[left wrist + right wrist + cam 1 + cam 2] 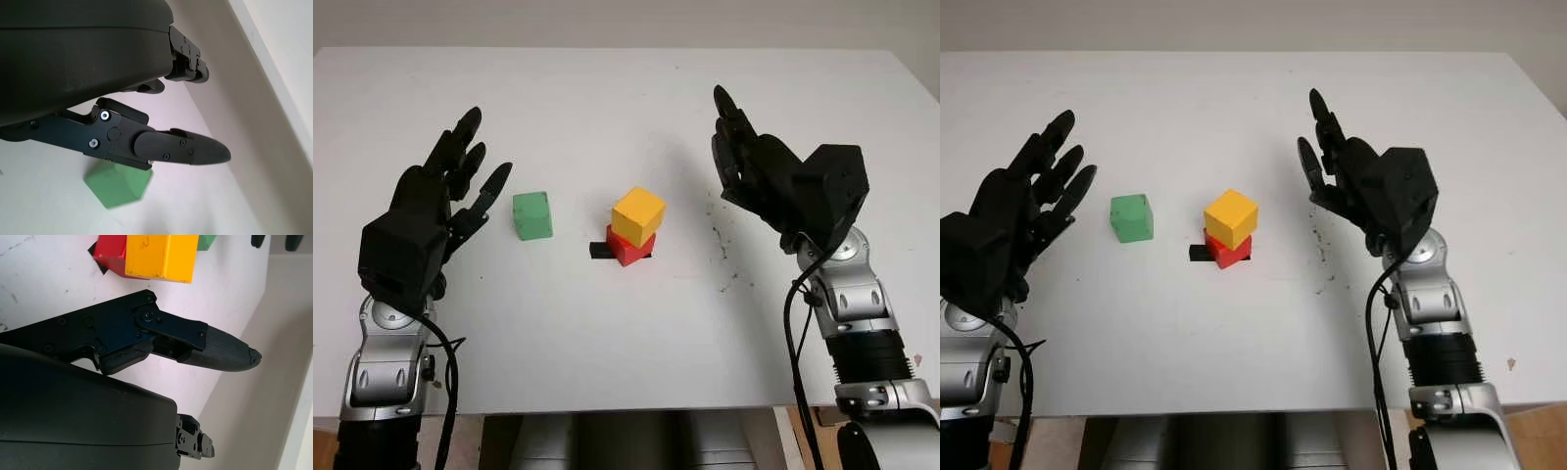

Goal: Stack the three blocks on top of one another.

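Observation:
A yellow block (638,215) sits on top of a red block (628,247) near the middle of the white table (607,343); a small black mark (601,252) lies at the red block's left foot. The green block (532,215) stands alone on the table, left of the stack. My left hand (465,181) hovers open just left of the green block, holding nothing. My right hand (736,147) is raised open to the right of the stack, apart from it. The right wrist view shows the yellow block (161,257) over the red block (110,257).
Dark specks (720,245) mark the table right of the stack. The table's front edge (626,409) runs near my arms, and its far edge (607,49) meets a pale wall.

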`<action>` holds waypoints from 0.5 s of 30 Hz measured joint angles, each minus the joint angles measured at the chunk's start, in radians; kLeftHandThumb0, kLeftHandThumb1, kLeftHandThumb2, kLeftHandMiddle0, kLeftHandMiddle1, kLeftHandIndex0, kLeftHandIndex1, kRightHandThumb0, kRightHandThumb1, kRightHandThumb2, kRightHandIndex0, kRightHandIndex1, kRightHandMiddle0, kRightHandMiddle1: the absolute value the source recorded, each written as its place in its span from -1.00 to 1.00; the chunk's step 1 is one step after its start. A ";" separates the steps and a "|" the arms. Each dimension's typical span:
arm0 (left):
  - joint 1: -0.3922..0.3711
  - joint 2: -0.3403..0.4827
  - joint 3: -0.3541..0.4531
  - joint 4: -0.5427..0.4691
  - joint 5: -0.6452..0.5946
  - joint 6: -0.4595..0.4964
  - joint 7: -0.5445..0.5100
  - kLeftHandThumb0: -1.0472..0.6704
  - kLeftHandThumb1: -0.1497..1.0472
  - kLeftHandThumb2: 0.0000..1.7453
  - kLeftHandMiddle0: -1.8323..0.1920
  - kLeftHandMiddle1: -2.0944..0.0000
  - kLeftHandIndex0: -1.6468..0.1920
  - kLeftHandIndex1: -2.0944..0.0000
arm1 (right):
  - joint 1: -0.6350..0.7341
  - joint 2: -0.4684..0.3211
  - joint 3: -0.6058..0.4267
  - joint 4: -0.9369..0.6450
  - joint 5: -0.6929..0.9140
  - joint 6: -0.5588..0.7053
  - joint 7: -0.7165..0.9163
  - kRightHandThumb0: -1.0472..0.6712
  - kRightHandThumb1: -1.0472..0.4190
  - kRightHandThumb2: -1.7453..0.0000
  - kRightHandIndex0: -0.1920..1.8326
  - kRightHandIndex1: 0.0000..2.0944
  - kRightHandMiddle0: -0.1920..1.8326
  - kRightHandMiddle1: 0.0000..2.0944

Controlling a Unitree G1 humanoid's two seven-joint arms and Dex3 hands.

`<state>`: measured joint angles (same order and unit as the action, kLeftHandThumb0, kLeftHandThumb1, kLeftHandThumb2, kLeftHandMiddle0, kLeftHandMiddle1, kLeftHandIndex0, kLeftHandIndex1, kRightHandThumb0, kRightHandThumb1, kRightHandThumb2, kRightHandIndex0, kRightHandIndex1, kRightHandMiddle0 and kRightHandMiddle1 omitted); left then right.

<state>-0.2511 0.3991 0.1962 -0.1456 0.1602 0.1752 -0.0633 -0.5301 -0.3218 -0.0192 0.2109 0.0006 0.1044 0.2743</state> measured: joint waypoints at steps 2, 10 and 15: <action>0.000 0.040 -0.018 0.000 0.058 0.000 -0.007 -0.49 1.00 -0.85 0.59 0.98 0.49 0.88 | 0.013 0.012 0.000 -0.012 0.001 0.000 -0.014 -0.64 -1.00 0.11 -1.00 -1.00 -1.00 -1.00; -0.057 0.248 -0.105 -0.009 0.311 0.037 -0.113 -0.66 1.00 -0.85 0.72 0.97 0.47 0.89 | 0.025 0.034 -0.010 -0.023 0.011 0.019 -0.054 -0.61 -1.00 0.10 -1.00 -1.00 -1.00 -1.00; -0.117 0.332 -0.160 0.003 0.358 0.050 -0.252 -0.75 0.96 -0.92 0.80 0.98 0.52 0.93 | 0.026 0.048 -0.027 -0.023 0.016 0.021 -0.079 -0.58 -1.00 0.09 -1.00 -1.00 -1.00 -1.00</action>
<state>-0.3678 0.7310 0.0365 -0.1422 0.5185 0.2255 -0.3155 -0.5044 -0.2737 -0.0462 0.1882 0.0165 0.1254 0.1958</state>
